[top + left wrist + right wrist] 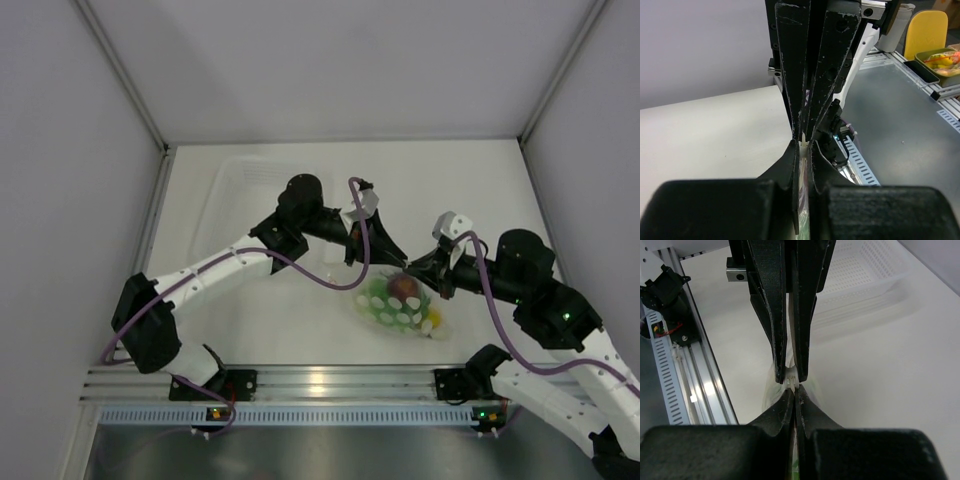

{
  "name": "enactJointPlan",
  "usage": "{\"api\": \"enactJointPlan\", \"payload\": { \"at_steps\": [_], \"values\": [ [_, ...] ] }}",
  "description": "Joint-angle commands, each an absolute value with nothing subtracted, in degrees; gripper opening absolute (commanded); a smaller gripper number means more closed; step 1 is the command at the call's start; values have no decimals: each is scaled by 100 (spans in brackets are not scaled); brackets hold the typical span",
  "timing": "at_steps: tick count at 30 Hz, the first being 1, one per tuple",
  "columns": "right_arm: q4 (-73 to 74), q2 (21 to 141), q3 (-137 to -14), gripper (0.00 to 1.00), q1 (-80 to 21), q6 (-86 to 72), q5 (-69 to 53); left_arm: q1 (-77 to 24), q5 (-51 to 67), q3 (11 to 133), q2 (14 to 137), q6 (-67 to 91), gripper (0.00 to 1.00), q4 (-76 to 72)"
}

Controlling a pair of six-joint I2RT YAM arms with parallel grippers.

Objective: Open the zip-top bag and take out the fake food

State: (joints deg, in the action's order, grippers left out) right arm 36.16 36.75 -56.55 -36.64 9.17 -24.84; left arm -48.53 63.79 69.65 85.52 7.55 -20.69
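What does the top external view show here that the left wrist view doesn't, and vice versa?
Only top external: the whole zip-top bag with the fake food still inside, the right gripper pinching the bag's top edge, and the clear tray at the back left. Only left wrist: a close look at the thin strip of bag edge clamped between the fingertips, plus a yellow object off beyond the table. Both: the left gripper shut on the bag, and the table.
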Motion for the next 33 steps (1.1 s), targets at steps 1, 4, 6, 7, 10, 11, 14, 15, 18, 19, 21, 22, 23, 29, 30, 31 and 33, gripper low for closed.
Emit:
{"api": "enactJointPlan", "payload": {
  "at_steps": [1,4,6,7,10,11,14,15,18,19,21,22,23,29,30,31,33],
  "values": [
    [2980,3533,-5660,0,-3691,835,-2224,-4896,6583,7093,8570,668,0,-2338],
    [2944,3445,-5643,0,-3691,817,-1978,-4834,6793,6891,8508,458,0,-2329],
    [2962,3393,-5651,0,-3691,817,-1864,-4694,6925,6742,8499,369,0,-2338],
    [3014,3393,-5651,0,-3691,817,-1837,-4641,6987,6698,8490,360,0,-2329],
    [3076,3331,-5669,0,-3691,826,-1775,-4395,7207,6557,8508,404,0,-2329],
    [3085,3322,-5669,0,-3691,835,-1732,-4281,7251,6504,8508,413,0,-2329],
    [3129,3200,-5695,0,-3691,835,-1626,-3966,7295,6136,8385,335,0,-2338],
    [3146,3173,-5713,0,-3691,826,-1591,-3851,7243,5987,8350,299,0,-2329],
    [3217,3120,-5757,0,-3691,826,-1565,-3481,7067,5503,8227,255,0,-2329],
    [3234,3103,-5766,0,-3691,826,-1547,-3402,7006,5398,8157,237,0,-2329],
    [3269,3076,-5774,0,-3683,826,-1521,-3252,6874,5090,8078,176,0,-2329],
    [3287,3076,-5783,0,-3683,826,-1512,-3217,6821,4984,8008,141,0,-2329],
    [3305,3067,-5801,0,-3691,826,-1486,-3156,6672,4888,7981,88,0,-2329],
    [3630,2945,-5941,0,-3683,888,-1406,-2787,6548,4377,8042,53,0,-2329],
    [3647,2936,-5950,0,-3691,896,-1406,-2751,6522,4333,8059,53,0,-2320],
    [3700,2936,-5950,0,-3691,905,-1415,-2690,6504,4255,8086,61,0,-2329],
    [3735,2936,-5941,0,-3691,923,-1441,-2646,6451,4201,8069,88,0,-2329]
  ]
}}
